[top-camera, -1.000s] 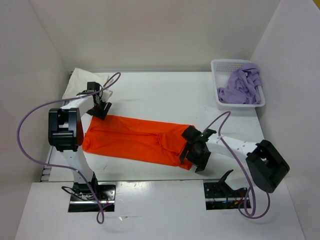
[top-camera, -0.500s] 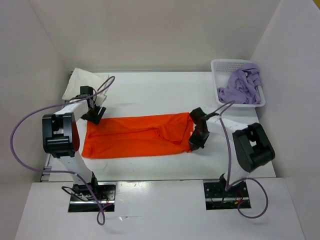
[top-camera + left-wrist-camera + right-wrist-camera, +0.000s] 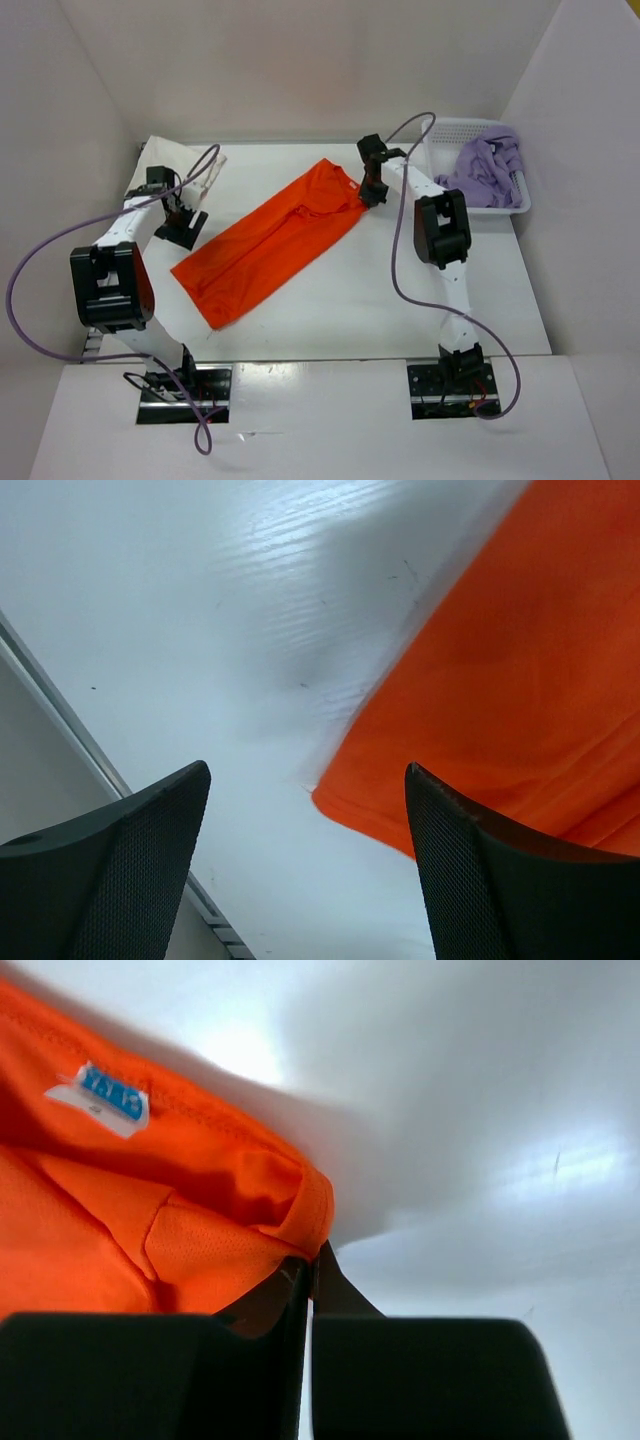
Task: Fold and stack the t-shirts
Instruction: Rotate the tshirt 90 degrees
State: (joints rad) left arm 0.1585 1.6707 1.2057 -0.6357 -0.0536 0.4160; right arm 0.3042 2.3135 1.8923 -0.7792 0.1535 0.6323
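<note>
At the far middle of the table [image 3: 400,310], the right arm [image 3: 441,228] is stretched out almost straight from its base, and the right gripper [image 3: 372,188] is clamped on the collar end of the orange shirt [image 3: 265,245]. The right wrist view shows its jaws pressed together with a fold of orange cloth pinched between them, and a blue label [image 3: 100,1091] showing inside the neck. The left arm [image 3: 110,285] is bent, elbow low and near, and reaches toward the far left. The left gripper [image 3: 185,222] has its jaws spread wide and holds nothing; in its wrist view a corner of the orange shirt lies on the table just beyond the fingers [image 3: 130,870], apart from them.

The basket [image 3: 468,123] stands at the far right with the lavender shirt [image 3: 487,172] bunched inside it. The cream shirt [image 3: 160,158] lies in the far left corner.

The orange shirt lies flat as a long strip, its long axis slanting from near left to far right, collar end farthest.
</note>
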